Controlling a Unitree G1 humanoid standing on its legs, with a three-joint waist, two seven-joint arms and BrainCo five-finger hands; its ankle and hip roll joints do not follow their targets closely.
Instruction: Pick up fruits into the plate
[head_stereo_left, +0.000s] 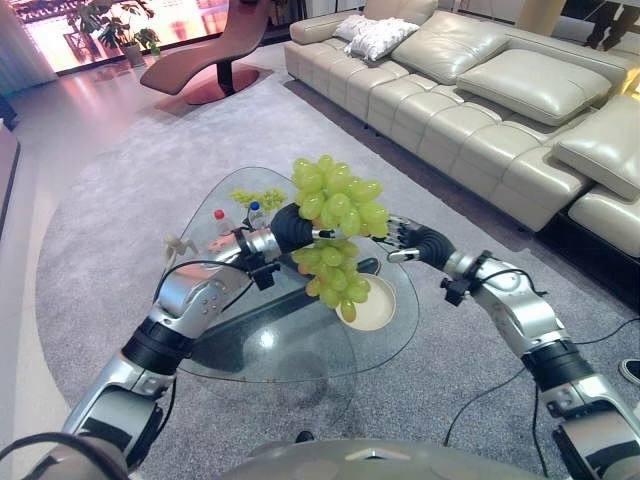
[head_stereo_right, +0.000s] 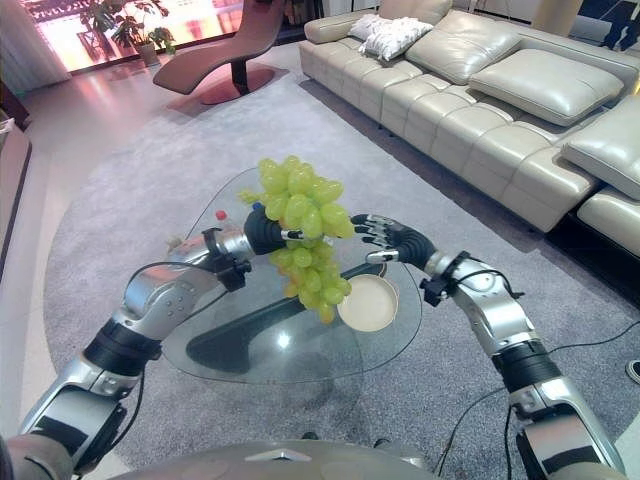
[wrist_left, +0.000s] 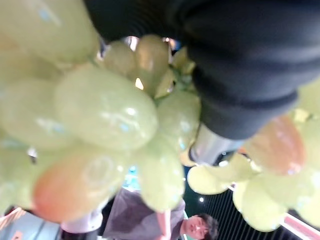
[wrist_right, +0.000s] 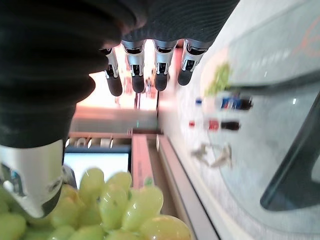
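Left hand (head_stereo_left: 292, 228) is curled round the big bunch of pale green grapes (head_stereo_left: 338, 235), held in the air above the round glass worktop (head_stereo_left: 250, 350), with the bunch's tail dangling well above the level of the small round cream plate (head_stereo_left: 368, 305). Right hand (head_stereo_right: 385, 238) hovers beside the bunch, fingers relaxed, holding nothing. Best bet: lower straight down until the bunch rests on the plate, centred, then release; 1 smaller green bunch (head_stereo_left: 260, 198) lies beyond the left hand.

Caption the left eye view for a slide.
Left hand lifts a green grape bunch above the plate, right hand open alongside.
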